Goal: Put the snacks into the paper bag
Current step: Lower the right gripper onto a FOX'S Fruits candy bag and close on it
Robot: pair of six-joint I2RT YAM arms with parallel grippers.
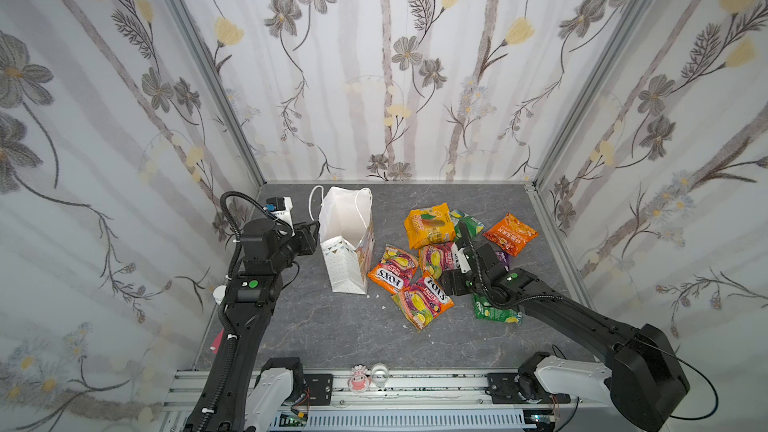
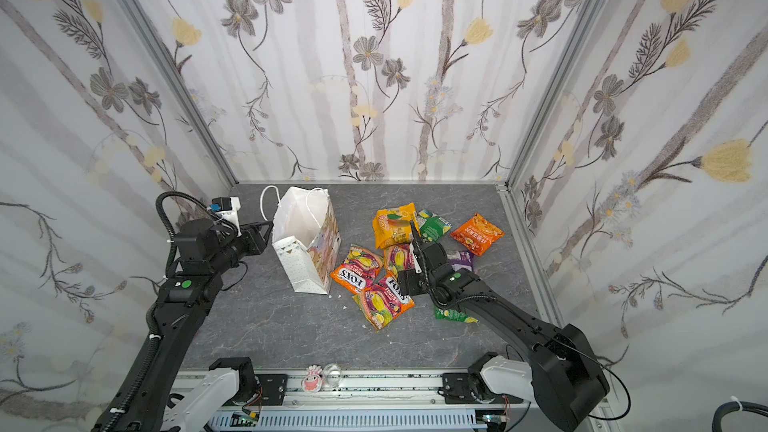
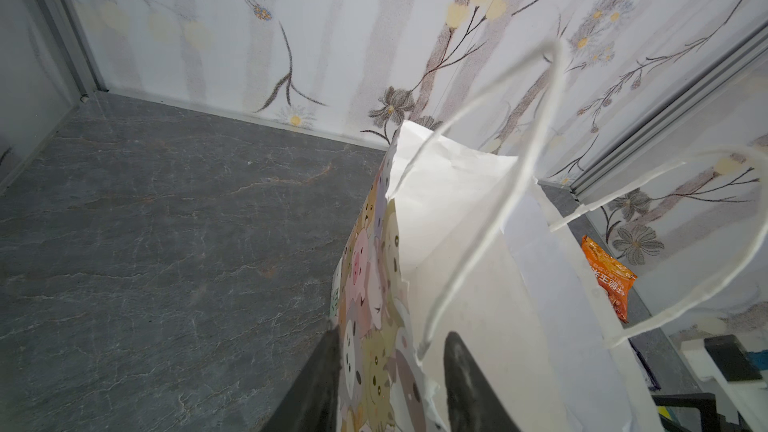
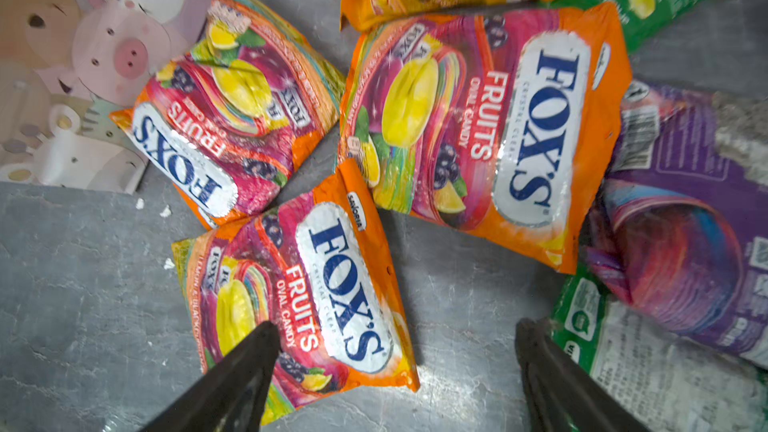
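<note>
The white paper bag (image 1: 347, 218) stands upright and open-mouthed at the back left, its cartoon print facing the snacks. My left gripper (image 3: 390, 338) is at the bag's rim, open, with both fingers (image 3: 328, 367) outside the bag. Three FOX'S packets (image 1: 392, 270) (image 1: 424, 299) (image 1: 436, 257) lie right of the bag. Beyond them lie a yellow-orange packet (image 1: 430, 224), a green one (image 1: 469, 224), an orange chip bag (image 1: 510, 234), a purple packet (image 4: 685, 222) and another green one (image 1: 494, 311). My right gripper (image 4: 392, 334) hovers open above the nearest FOX'S packet (image 4: 316, 297), holding nothing.
Floral walls close in the grey table (image 1: 332, 326) on three sides. A pink figurine (image 1: 358, 380) and a clear cup (image 1: 379, 374) sit on the front rail. White crumbs (image 4: 165, 211) lie by the bag's foot.
</note>
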